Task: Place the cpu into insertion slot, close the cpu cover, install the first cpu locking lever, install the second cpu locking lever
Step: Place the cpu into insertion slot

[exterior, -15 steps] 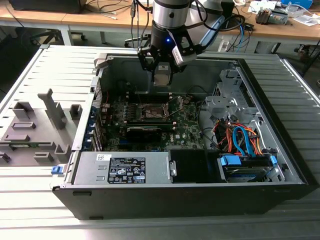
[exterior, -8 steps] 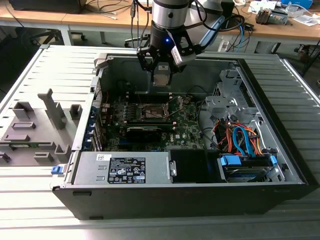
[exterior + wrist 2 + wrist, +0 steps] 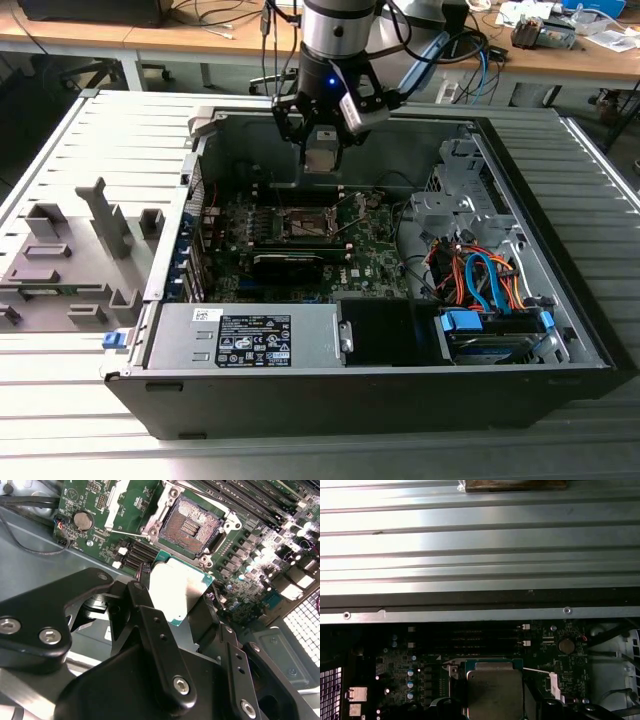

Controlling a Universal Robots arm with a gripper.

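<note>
The arm [image 3: 336,30] points straight down into the open computer case [image 3: 575,300], its gripper [image 3: 322,152] pinching the cpu [image 3: 176,591] above the motherboard [image 3: 372,256]. The insertion slot [image 3: 192,524] lies uncovered with its pins showing.

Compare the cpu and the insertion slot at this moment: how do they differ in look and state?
The cpu has a plain pale metal top edged in green; the insertion slot shows a brownish grid of contacts inside a silvery frame. The cpu is held in the gripper, off the motherboard; the insertion slot sits fixed on it, open and empty. Both are square.
</note>
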